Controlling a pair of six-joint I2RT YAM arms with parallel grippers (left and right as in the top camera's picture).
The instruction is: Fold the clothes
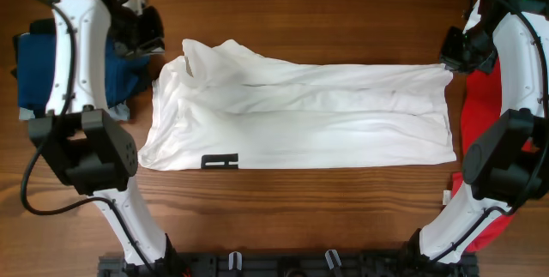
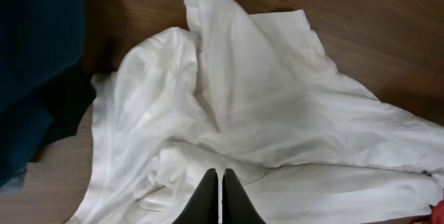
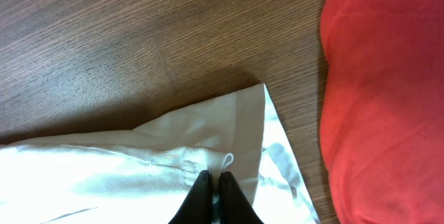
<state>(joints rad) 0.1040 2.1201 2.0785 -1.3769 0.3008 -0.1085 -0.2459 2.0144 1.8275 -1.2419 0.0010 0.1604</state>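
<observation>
Overhead: a brown wooden table (image 1: 300,11) is carrying the work. The white T-shirt (image 1: 309,114) is lying across the middle of it as a long band folded lengthwise, running left to right, with a black print (image 1: 219,163) showing at its near edge toward the left. The left gripper (image 1: 147,35) is hanging just beside the shirt's far left corner, above a blue garment (image 1: 33,63) that is lying at the table's left edge. The right gripper (image 1: 455,54) is sitting at the shirt's far right corner, and a red garment (image 1: 479,110) is lying near it along the right edge. Left wrist: bare wood (image 2: 361,16) is showing along the top. The white T-shirt (image 2: 263,92) is bunching in loose rumpled folds and filling most of the view. The left gripper (image 2: 220,182) is pointing onto it with its fingers pressed together; I cannot tell whether any cloth is caught between them. The blue garment (image 2: 35,44) is filling the left side, touching the shirt's edge. Right wrist: wood grain (image 3: 125,44) is filling the upper left. The corner of the white T-shirt (image 3: 139,168) is coming to a point with its hem showing. The right gripper (image 3: 214,186) is pinching together on that hem, a small curl of cloth standing at the fingertips. The red garment (image 3: 388,92) is lying just beside the corner, a strip of wood showing between them.
</observation>
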